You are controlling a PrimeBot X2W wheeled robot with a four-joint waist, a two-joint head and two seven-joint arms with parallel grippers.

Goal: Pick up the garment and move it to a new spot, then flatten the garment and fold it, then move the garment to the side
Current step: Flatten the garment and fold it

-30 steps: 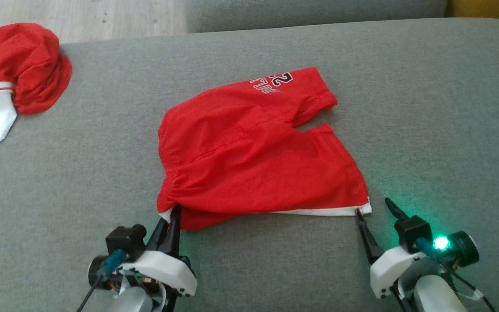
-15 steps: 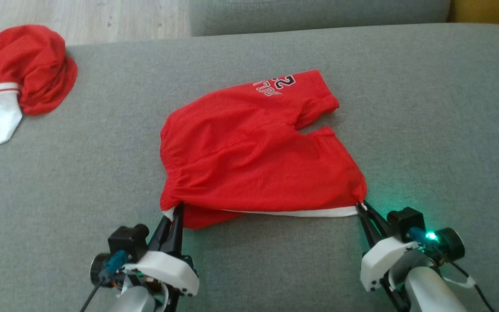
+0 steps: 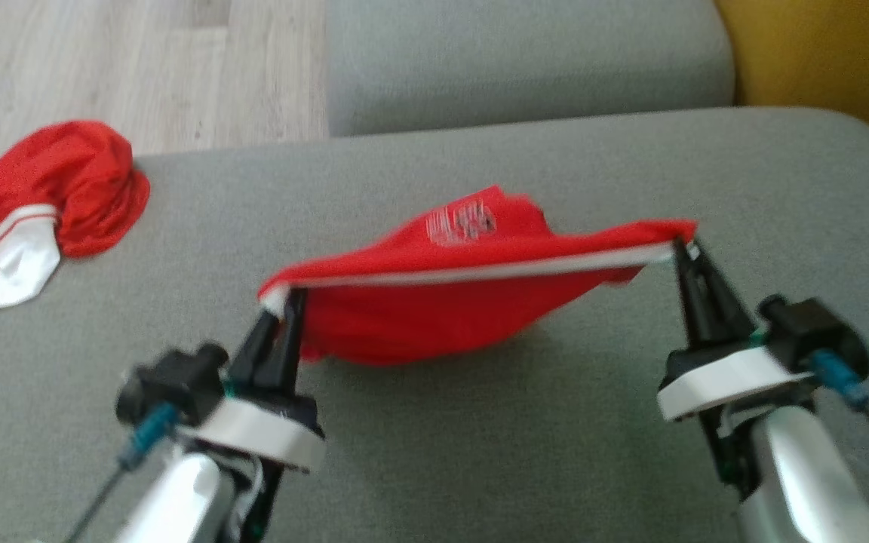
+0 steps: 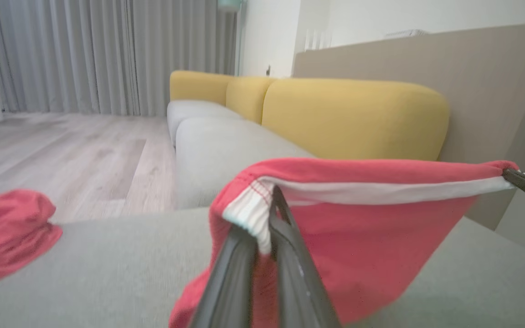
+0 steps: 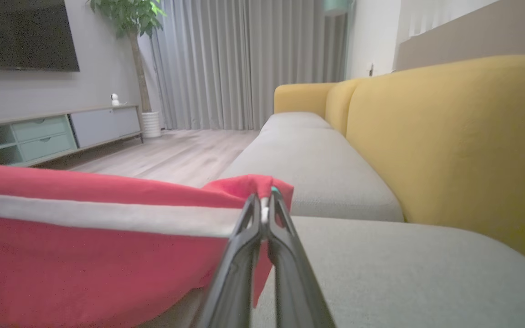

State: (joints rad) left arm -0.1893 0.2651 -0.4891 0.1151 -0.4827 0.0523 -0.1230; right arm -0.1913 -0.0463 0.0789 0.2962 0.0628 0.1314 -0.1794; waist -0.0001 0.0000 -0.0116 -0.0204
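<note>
Jaws of the left gripper (image 3: 284, 300): clamped on one white waistband corner of the red shorts (image 3: 419, 324). Jaws of the right gripper (image 3: 682, 247): pinched together on the leg-hem corner at the other end of the white side stripe. I read the stripe as pulled nearly straight between the two tips, with the right end higher in the head view. The red body sags below the stripe, over the grey seat cushion (image 3: 480, 452); I cannot tell whether the lowest fold touches it. The print on the shorts is too blurred to read. A second red-and-white garment (image 3: 57, 188) lies bunched at the cushion's far left, well apart. A yellow backrest (image 3: 819, 60) is at the far right, with wood floor (image 3: 102, 68) beyond.
</note>
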